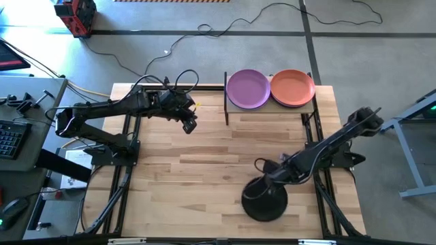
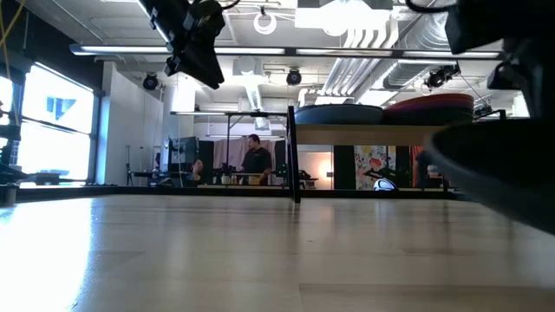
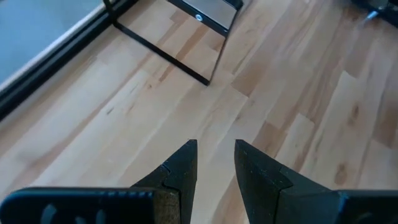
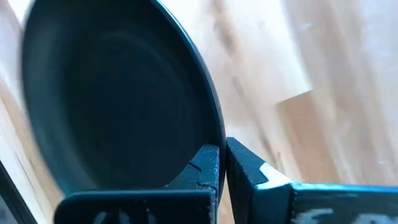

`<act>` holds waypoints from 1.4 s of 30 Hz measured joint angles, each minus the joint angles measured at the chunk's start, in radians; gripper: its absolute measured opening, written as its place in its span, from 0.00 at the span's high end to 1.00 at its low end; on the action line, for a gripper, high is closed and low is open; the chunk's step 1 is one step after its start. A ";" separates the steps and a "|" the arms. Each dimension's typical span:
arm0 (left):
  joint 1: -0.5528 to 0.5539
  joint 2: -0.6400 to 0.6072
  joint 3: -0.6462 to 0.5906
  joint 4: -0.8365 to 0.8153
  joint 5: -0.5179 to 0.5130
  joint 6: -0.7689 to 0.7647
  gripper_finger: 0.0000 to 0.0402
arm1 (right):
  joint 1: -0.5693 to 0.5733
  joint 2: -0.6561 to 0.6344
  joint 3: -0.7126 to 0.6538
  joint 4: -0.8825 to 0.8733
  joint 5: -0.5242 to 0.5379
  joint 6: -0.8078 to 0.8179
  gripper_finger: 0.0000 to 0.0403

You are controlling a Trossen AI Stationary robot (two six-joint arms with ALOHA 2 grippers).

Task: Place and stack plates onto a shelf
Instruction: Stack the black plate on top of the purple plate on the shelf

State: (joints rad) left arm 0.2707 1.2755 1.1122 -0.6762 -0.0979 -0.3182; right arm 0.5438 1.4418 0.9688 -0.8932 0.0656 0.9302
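My table is pale wooden planks, running wide and bare through the middle. At its far edge stands the small shelf, a light board on thin dark posts, touching the tabletop. On that board sit two plates side by side: the purple plate and the orange plate, rims just touching. Down at the near edge, the black plate is low over the planks.

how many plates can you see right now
3: a purple plate and an orange plate atop the shelf, a black plate gripped by the right gripper. Stacked ones may hide.
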 joint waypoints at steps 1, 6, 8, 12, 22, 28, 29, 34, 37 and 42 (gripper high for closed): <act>0.000 0.000 0.000 0.000 -0.006 0.005 0.76 | 0.000 -0.017 0.000 -0.001 0.028 0.029 1.00; 0.017 0.000 0.000 0.000 -0.013 0.079 0.76 | -0.001 -0.086 0.000 -0.010 0.140 0.137 1.00; 0.026 0.000 0.000 0.000 -0.014 0.100 0.76 | -0.003 -0.100 0.000 -0.021 0.165 0.169 1.00; 0.041 0.002 0.000 0.000 -0.016 0.138 0.76 | -0.022 -0.109 0.000 -0.022 0.193 0.230 1.00; 0.111 0.067 0.000 -0.009 0.171 0.166 0.73 | -0.096 -0.109 0.000 0.030 0.260 0.397 1.00; 0.152 0.141 0.000 -0.017 0.369 0.137 0.66 | -0.156 -0.109 0.000 0.048 0.260 0.475 1.00; 0.158 0.149 0.000 -0.024 0.403 0.129 0.65 | -0.166 -0.109 0.000 0.051 0.259 0.490 1.00; 0.164 0.168 0.000 -0.038 0.421 0.085 0.64 | -0.229 -0.102 0.041 0.050 0.236 0.510 1.00; 0.163 0.169 0.000 -0.038 0.419 0.053 0.65 | -0.273 -0.100 0.090 0.030 0.237 0.505 1.00; 0.138 0.169 0.000 -0.037 0.417 0.032 0.67 | -0.346 -0.100 0.148 -0.022 0.206 0.503 1.00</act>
State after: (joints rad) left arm 0.4091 1.4441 1.1126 -0.7129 0.3191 -0.2863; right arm 0.1977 1.3415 1.1172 -0.9152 0.2716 1.4328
